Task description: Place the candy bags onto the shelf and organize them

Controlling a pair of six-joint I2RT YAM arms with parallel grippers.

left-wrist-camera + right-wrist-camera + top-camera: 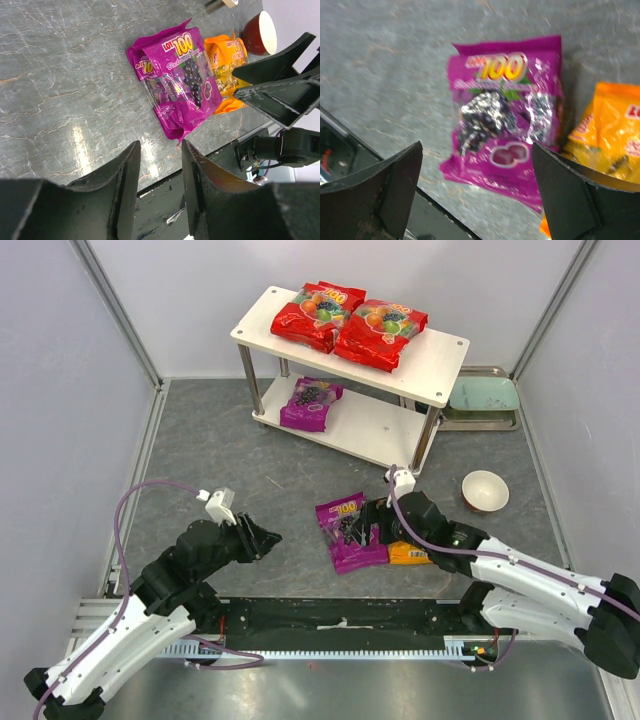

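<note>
The shelf [445,362] is standing at the upper middle of the frame, close to the back wall. A red candy bag [315,312] and a second red candy bag [380,332] are lying overlapped on its top board. A purple candy bag [310,404] is lying at the left end of its lower board, and the rest of that board is showing bare. Open grey worktop [230,460] is stretching across the left half, between the shelf and the left arm. At the lower middle a second purple candy bag [348,532] is lying flat near the worktop's front edge, just above the black rail [330,618], with the orange candy bag [408,553] touching its right side. The right fingers [395,175] are hanging spread wide over this purple bag, gripping nothing; they are not touching it. The right arm is covering much of the orange bag from above, and the blurred right wrist view is cutting it off at the frame's right edge. The left fingers [125,175] are hovering at the lower left, parted by a narrow gap and empty, well apart from the bags. A bowl [485,490] is sitting right of centre, and a green tray [483,400] is lying partly hidden behind the shelf's right end.
</note>
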